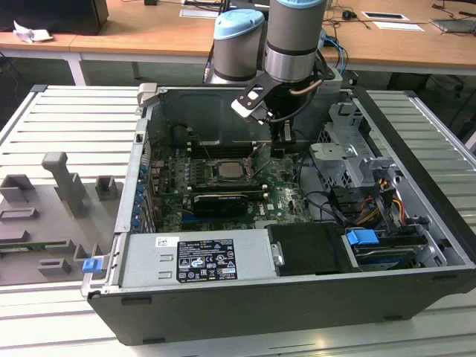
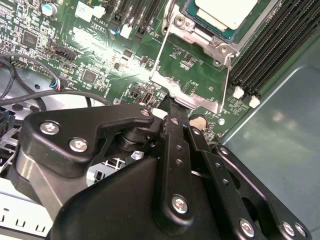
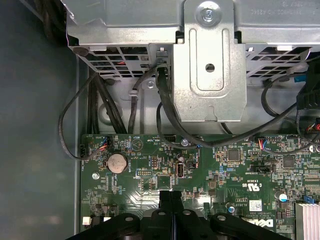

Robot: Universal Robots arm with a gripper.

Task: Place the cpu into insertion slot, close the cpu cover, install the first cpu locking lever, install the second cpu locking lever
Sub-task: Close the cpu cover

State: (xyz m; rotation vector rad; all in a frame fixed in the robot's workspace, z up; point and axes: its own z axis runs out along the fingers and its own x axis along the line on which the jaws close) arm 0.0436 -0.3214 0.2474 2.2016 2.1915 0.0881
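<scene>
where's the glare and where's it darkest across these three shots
Second wrist view: the cpu top is washed out nearly white, the cpu cover edge gleams, the black claw is dark up front. First wrist view: the metal bracket catches light, the computer case beside the motherboard sits dim. Exterior view: even room light, computer case interior shaded.

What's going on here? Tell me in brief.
A robot arm is working inside an open computer case. The cpu already sits in the insertion slot. The cpu cover is still swung open, and the gripper, fingers together, is at the cover's free edge.
</scene>
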